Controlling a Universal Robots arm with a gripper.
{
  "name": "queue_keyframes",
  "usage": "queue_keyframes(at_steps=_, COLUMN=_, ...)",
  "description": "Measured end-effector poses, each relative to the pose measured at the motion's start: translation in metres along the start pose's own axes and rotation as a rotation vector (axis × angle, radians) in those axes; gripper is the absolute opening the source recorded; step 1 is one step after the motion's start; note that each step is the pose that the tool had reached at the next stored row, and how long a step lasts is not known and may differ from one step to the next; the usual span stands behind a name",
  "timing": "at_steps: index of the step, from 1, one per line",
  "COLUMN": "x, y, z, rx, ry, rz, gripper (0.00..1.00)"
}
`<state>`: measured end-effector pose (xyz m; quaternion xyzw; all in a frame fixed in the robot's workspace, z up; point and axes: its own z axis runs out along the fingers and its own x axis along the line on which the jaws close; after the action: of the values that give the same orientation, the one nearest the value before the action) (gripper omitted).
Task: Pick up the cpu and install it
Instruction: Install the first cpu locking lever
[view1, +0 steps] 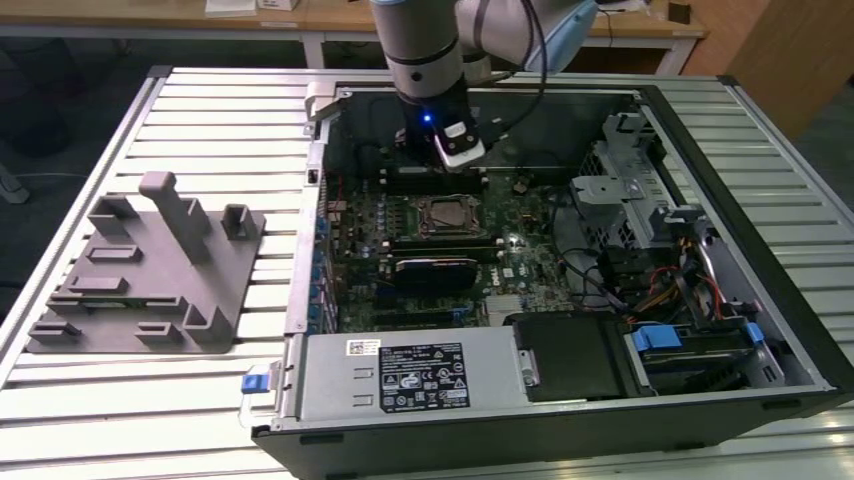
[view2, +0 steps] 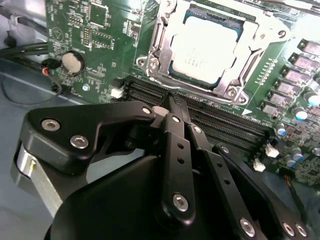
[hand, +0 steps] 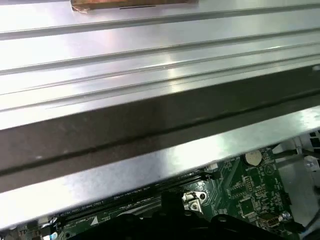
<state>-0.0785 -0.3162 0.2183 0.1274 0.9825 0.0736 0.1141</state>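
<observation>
One robot arm reaches down into an open computer case that lies on a slatted metal table, with its claw hanging over the far part of the green motherboard. In the second wrist view the claw shows as black linked fingers drawn together to a narrow tip, closed with nothing between them, and that tip sits just above the long black memory slots. The cpu lies flat inside the metal socket frame, its pale silver top facing up; the claw is near it but not touching it. In the exterior view the cpu sits in the middle of the board, just beyond a dark rectangular cooler. A silver power supply fills the near corner of the case, and bundles of coloured cables run along the exterior view's right. A grey plastic fixture with upright posts rests on the table at the exterior view's left, well apart from the case. The first wrist view looks along the case's metal wall with a strip of the board below it.
</observation>
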Motion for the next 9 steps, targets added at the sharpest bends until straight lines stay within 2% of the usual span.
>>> queue_keyframes(at_steps=2, x=-0.0006, y=0.0005, z=-0.0027, rx=0.0, ry=0.0, rz=0.0, gripper=0.11)
queue_keyframes(at_steps=7, x=-0.0006, y=0.0005, z=-0.0027, rx=-0.0002, ry=-0.0001, rz=0.0, gripper=0.11)
queue_keyframes(at_steps=9, x=-0.0011, y=0.0003, z=-0.0027, rx=0.0008, ry=0.0028, rz=0.0, gripper=0.11)
